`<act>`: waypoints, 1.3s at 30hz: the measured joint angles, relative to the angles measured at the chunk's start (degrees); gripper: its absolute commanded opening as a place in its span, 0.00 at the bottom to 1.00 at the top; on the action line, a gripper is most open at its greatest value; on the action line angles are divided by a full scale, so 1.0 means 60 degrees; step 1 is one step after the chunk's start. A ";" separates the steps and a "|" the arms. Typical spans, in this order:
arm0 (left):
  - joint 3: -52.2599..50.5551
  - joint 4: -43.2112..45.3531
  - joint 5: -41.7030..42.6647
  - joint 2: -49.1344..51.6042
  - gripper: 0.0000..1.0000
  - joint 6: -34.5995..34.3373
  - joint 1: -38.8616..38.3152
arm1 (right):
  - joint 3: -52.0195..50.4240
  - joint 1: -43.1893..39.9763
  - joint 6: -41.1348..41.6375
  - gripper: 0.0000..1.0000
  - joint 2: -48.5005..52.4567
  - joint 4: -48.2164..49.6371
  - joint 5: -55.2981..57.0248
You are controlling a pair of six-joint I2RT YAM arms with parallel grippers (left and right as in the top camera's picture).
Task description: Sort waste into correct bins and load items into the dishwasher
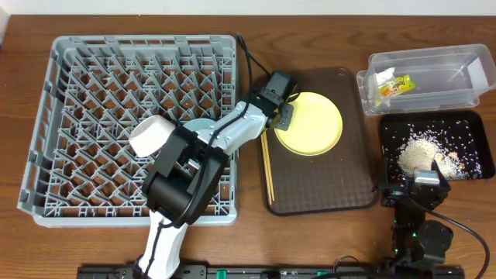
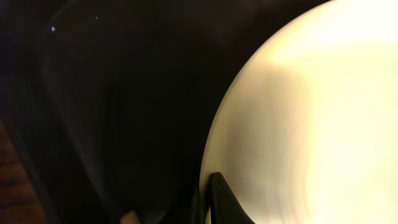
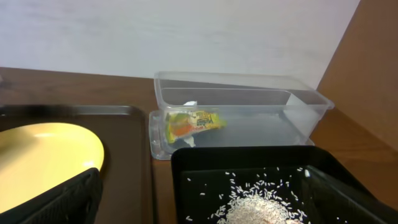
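Grey plastic is filling the left of the overhead view. The dish rack (image 1: pixel 132 124) is sitting well to the left of your left jaws. A white bowl (image 1: pixel 151 133) is lying tilted on its pegs, and a light-blue bowl (image 1: pixel 200 124) is peeking out just beside it from under the left arm.

Your left gripper (image 1: pixel 283 116) is sitting past the rack's right wall, over the brown serving tray (image 1: pixel 325 190), right at the left rim of the yellow plate (image 1: pixel 318 124). In the left wrist view the plate is filling everything to the right of the jaws, and one dark fingertip (image 2: pixel 225 199) is showing at its rim. You cannot tell whether those jaws are clamping the plate or standing apart. The wooden chopsticks (image 1: pixel 267 167) are lying side by side on the tray, just behind the jaws, toward the near edge.

Further right, your right gripper (image 1: pixel 422 180) is resting low near the table's front edge, with its jaws standing wide apart and holding nothing. Directly ahead of them the black tray (image 1: pixel 480 120) is carrying a heap of rice grains (image 1: pixel 418 155) with loose grains scattered around it. Beyond that, the clear tub (image 1: pixel 465 54) is holding the green-and-yellow wrapper (image 1: pixel 393 85) at its left end.
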 measured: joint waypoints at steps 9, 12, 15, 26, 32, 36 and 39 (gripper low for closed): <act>0.0066 -0.1923 -0.0466 -0.1464 0.06 0.0084 -0.0007 | 0.0000 0.0000 0.0000 0.99 0.0000 0.0004 0.0000; 0.0266 -0.2976 -0.1432 -0.2619 0.06 0.0302 -0.0015 | 0.0000 0.0000 0.0000 0.99 0.0000 0.0004 0.0000; 0.0470 -0.4200 -0.3013 -0.4087 0.06 0.0506 -0.0018 | 0.0000 0.0000 0.0000 0.99 0.0000 0.0004 -0.0004; 0.0630 -0.6677 -0.6812 -0.6849 0.12 0.0772 0.0000 | 0.0000 0.0000 0.0004 0.99 0.0000 0.0000 -0.0004; 0.0401 -0.5173 -0.4018 -0.6076 0.40 0.0798 -0.0004 | 0.0000 0.0000 0.0000 0.99 0.0000 0.0000 0.0000; 0.0310 -0.4302 -0.2302 -0.4659 0.44 0.0754 -0.0011 | 0.0000 0.0000 0.0004 0.99 0.0000 0.0000 -0.0004; 0.0277 -0.3887 -0.1483 -0.3461 0.48 0.0656 -0.0011 | 0.0000 0.0000 0.0004 0.99 0.0000 0.0000 -0.0004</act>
